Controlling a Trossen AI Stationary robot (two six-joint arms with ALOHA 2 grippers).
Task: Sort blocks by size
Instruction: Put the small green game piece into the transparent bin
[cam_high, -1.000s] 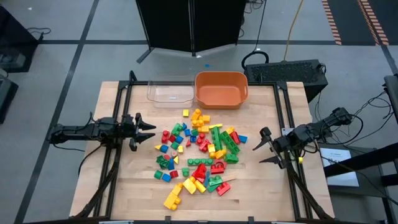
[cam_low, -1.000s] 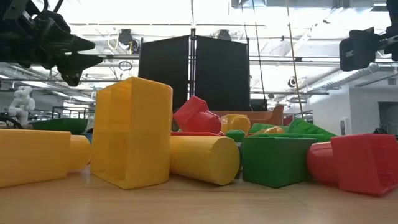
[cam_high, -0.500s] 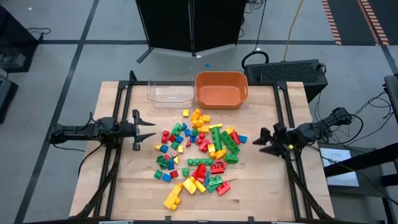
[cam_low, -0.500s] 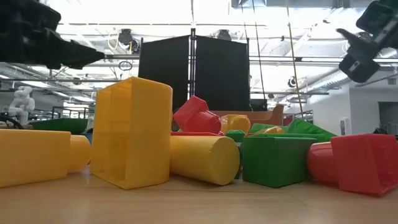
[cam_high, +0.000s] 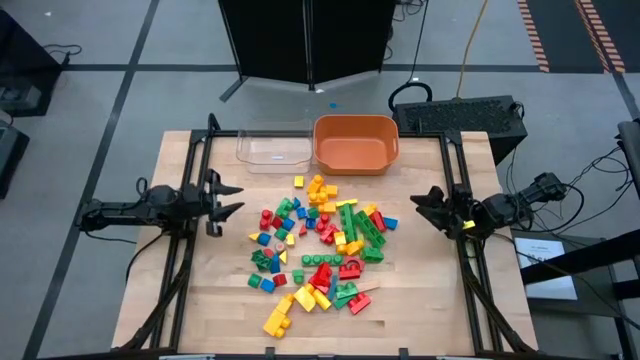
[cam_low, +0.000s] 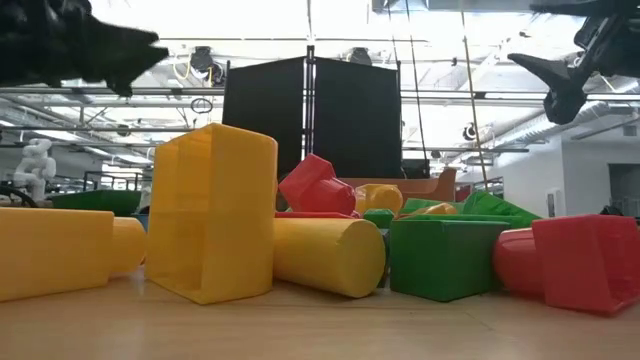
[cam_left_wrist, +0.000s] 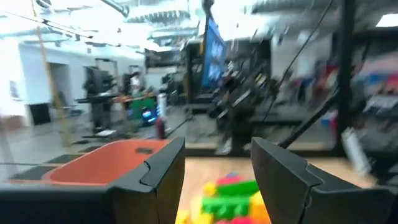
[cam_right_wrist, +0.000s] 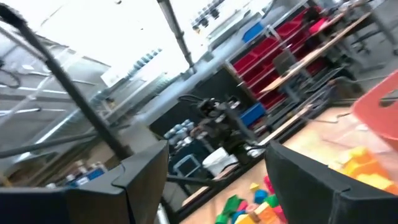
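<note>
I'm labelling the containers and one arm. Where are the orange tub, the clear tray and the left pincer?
orange tub (cam_high: 357, 157): high view, on its near rim.
clear tray (cam_high: 273, 150): high view, on its bare floor.
left pincer (cam_high: 232, 200): high view, midway between its open fingertips.

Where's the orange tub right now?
In the high view the orange tub sits at the table's far edge, right of the clear tray, just beyond the blocks.

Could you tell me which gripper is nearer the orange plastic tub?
The right gripper, off the orange plastic tub's near right corner; the left gripper sits farther away, beyond the clear plastic tray.
</note>
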